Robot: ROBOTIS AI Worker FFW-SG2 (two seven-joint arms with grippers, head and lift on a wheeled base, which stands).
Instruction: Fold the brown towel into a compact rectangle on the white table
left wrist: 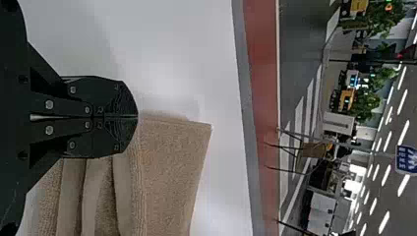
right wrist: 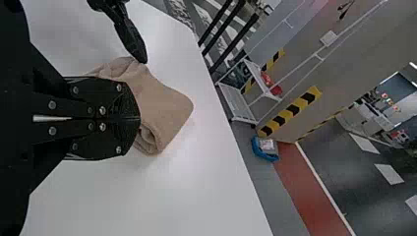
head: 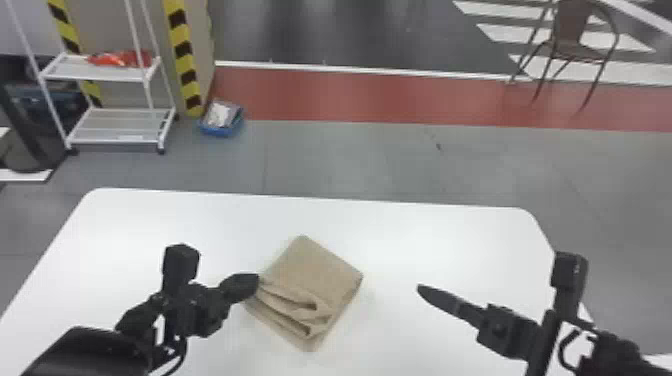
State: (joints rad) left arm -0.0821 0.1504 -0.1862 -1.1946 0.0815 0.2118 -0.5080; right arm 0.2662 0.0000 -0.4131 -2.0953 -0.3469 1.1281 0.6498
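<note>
White table (head: 165, 215) around towel edges (head: 345, 272)

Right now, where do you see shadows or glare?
Head view: white table looks bright, with a faint shadow beside the brown towel; left wrist view: ceiling lights glow white; right wrist view: a pale glare patch near the towel.

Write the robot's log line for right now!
towel: folded on white table, rumpled layers at near side | left pincer: shut, at towel's left corner | right pincer: shut, right of towel
</note>
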